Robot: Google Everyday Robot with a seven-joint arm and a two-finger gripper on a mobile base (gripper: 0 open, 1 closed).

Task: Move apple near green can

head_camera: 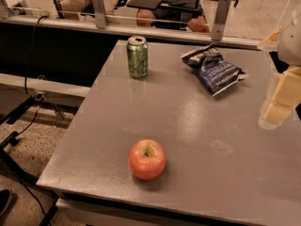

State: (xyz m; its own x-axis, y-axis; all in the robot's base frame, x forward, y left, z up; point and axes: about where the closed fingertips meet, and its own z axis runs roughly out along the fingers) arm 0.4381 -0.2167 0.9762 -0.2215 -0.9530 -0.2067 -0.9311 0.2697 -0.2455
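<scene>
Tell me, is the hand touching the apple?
Apart. The camera view shows the hand at the right edge, with open table between it and the apple.

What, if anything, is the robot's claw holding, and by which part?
Nothing. The claw hangs at the right edge of the table, empty; the apple lies near the front, the green can stands at the back.

A grey table is catching a soft sheen of light. Speckled floor is showing at the left. Behind, a pale ledge with metal posts is running across, above a dark panel.
</scene>
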